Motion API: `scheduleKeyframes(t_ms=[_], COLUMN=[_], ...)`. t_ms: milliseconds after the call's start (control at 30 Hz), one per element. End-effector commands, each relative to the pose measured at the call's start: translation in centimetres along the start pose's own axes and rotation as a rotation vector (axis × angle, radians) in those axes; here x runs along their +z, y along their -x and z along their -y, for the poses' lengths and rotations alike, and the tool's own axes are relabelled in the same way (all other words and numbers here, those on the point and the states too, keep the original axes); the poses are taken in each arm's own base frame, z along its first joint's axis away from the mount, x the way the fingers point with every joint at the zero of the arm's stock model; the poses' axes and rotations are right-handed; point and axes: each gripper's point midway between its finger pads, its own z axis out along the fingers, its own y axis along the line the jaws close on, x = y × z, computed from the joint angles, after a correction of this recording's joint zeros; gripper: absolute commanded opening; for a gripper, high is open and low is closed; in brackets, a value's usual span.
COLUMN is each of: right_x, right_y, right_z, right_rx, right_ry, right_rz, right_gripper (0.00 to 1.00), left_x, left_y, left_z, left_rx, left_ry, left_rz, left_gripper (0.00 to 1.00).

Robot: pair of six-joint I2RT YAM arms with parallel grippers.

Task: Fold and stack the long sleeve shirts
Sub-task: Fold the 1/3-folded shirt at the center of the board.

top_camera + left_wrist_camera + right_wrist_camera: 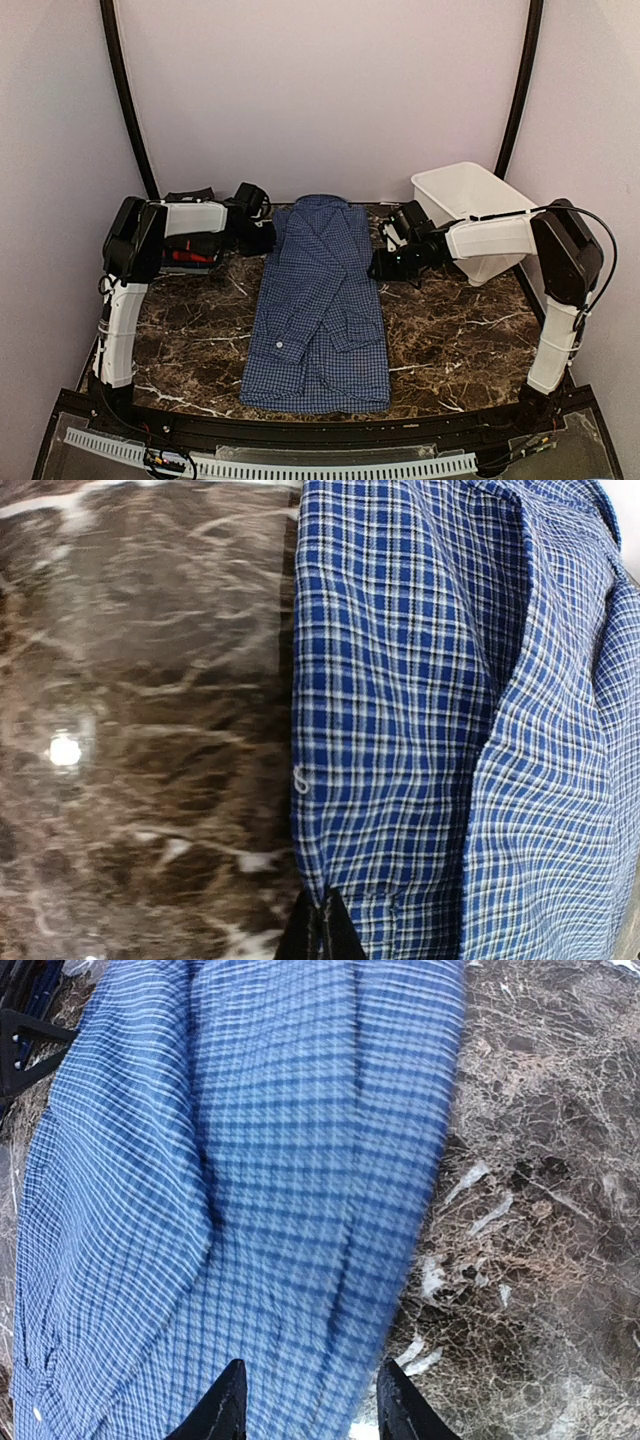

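Observation:
The blue check shirt point(322, 300) lies flat down the middle of the marble table, collar at the far end, sleeves folded in over the body. My left gripper point(268, 236) is at its upper left edge; in the left wrist view point(322, 932) the fingers are shut on that edge of the shirt point(420, 720). My right gripper point(379, 268) is open at the shirt's right edge; in the right wrist view point(310, 1408) the jaws stand apart just above the cloth point(280, 1160). A dark shirt point(203, 243) and a red shirt point(186, 257) lie bunched behind the left arm.
A white plastic basket point(470, 195) stands at the back right, behind the right arm. Bare marble table point(450, 330) shows on both sides of the shirt. The enclosure's walls stand close to the table's back and sides.

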Motion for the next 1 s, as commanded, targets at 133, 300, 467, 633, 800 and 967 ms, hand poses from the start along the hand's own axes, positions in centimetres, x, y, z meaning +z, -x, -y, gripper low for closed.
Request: scheduleKeyframes(t_ms=[133, 300, 467, 633, 800, 967], right_x=[0.0, -0.4, -1.0, -1.6, -2.4, -3.3], right_y=[0.9, 0.4, -1.0, -3.1, -6.0, -8.5], right_z=[-0.8, -1.8, -3.1, -4.6, -5.6, -6.2], right_rx=[-0.021, -0.035, -0.076, -0.114, -0.134, -0.119], right_ry=[0.048, 0.081, 0.09, 0.107, 0.13, 0.166], right_rz=[0.026, 0.013, -0.016, -0.052, -0.098, -0.126], right_gripper=[0.41, 0.41, 0.41, 0.41, 0.41, 0.41], left_x=[-2.5, -3.1, -5.8, -8.9, -12.3, -13.0], left_y=[2.7, 3.8, 5.6, 3.8, -0.4, -8.4], left_z=[-6.3, -6.1, -5.1, -4.1, -3.4, -4.1], left_rx=[-0.105, -0.092, -0.067, -0.026, -0.018, -0.052], left_ry=[0.119, 0.104, 0.109, 0.106, 0.07, 0.031], left_rz=[0.071, 0.085, 0.11, 0.099, 0.078, -0.035], left_gripper=[0.0, 0.19, 0.37, 0.43, 0.45, 0.43])
